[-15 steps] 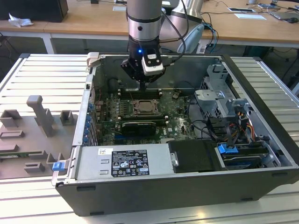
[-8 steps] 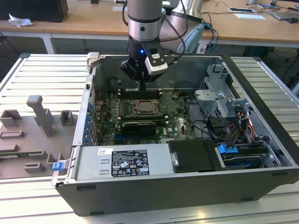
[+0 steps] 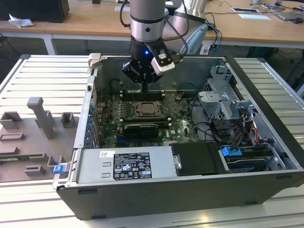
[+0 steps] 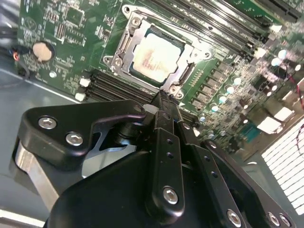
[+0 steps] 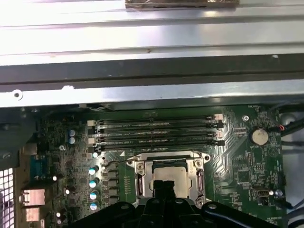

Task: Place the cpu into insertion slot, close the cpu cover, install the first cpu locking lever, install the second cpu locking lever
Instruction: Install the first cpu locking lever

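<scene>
Jaws clenched, empty, just above the chip [image 4: 154, 59] under its metal cover [image 4: 122, 47]; light, fragile, hold by edges

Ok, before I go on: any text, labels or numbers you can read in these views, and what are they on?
Nothing can be read as text.
White label on the grey power supply box: printed lines and symbols, too small.
cpu: faint marks on its face, blurred.
Motherboard: white lettering, too small.
</scene>
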`<state>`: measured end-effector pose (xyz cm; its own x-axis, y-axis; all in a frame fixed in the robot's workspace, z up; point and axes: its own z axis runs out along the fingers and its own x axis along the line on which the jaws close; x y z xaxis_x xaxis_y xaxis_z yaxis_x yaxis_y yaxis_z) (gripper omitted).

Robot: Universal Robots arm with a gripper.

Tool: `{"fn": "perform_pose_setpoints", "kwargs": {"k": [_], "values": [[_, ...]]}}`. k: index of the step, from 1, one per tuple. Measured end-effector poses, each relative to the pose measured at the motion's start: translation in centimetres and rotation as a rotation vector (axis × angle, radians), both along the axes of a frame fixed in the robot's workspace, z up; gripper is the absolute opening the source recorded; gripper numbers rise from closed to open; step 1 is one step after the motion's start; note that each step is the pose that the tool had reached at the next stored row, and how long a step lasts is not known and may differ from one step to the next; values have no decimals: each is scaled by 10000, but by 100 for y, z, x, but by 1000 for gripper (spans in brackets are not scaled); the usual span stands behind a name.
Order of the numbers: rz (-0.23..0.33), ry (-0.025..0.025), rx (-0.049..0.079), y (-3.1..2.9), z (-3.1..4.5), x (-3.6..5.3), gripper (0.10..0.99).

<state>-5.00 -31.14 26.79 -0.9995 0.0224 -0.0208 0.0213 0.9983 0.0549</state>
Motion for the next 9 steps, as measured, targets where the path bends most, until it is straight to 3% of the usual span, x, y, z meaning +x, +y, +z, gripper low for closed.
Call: {"fn": "perform_pose_setpoints", "kwargs": {"k": [9], "values": [[1168,0,0,0,0,0,106]]}}
